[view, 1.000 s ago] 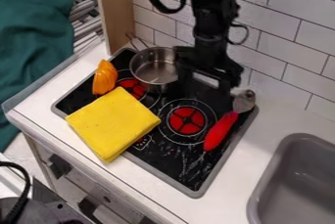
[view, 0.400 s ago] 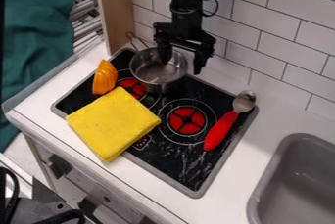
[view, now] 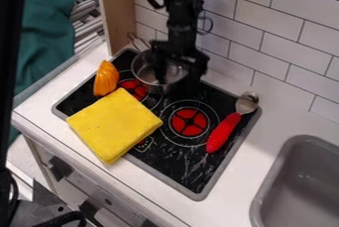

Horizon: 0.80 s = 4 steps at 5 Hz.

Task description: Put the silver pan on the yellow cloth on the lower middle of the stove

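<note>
The silver pan (view: 145, 75) stands upright on the far left part of the black stove (view: 179, 164), its open top facing up and its thin handle (view: 137, 41) pointing to the far left. It is off the yellow cloth (view: 114, 124), with the cloth on the near side of it. The claw (view: 177, 76) hangs down at the pan's right side, spread open: one finger is over the inside of the pan, the other just beyond its right rim. Whether either finger touches the metal, I cannot tell. Part of the pan's inside is hidden by the claw; the part that shows is bare, shiny metal.

The cloth is folded into a thick square and lies across the near left edge of the stove, partly over the white table (view: 278, 122). An orange thing (view: 106, 78) with ridges sits left of the pan, at the stove's left side. Between the cloth and the spoon (view: 223, 133) is a red burner (view: 189, 122); the spoon's red handle points near, its silver bowl far, by the stove's right edge. A grey sink (view: 301, 184) is set into the table at the near right.
</note>
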### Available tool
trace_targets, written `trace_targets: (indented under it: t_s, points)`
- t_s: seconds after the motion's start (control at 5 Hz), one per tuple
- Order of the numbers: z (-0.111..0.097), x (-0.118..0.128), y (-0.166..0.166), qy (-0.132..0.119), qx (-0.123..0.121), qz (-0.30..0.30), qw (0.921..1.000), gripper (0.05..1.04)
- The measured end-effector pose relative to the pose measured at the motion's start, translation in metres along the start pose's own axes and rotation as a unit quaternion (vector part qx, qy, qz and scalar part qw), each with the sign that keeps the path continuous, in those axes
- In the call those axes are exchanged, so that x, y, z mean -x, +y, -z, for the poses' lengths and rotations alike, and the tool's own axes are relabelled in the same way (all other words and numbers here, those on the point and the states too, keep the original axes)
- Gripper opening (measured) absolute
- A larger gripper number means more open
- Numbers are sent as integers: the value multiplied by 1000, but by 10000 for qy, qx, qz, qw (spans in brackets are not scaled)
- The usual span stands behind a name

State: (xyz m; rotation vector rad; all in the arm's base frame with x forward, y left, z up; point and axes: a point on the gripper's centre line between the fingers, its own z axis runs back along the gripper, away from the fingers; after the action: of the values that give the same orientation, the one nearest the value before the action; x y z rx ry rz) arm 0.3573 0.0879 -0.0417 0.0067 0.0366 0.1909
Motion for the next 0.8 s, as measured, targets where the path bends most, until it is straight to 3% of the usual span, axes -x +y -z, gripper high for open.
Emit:
trace_targets:
  t_s: [0.2,0.8]
  points:
    - [2,-2,-5,4,81,-7,10000,952]
    - [1,2,-32,-81,149,273,9995,297]
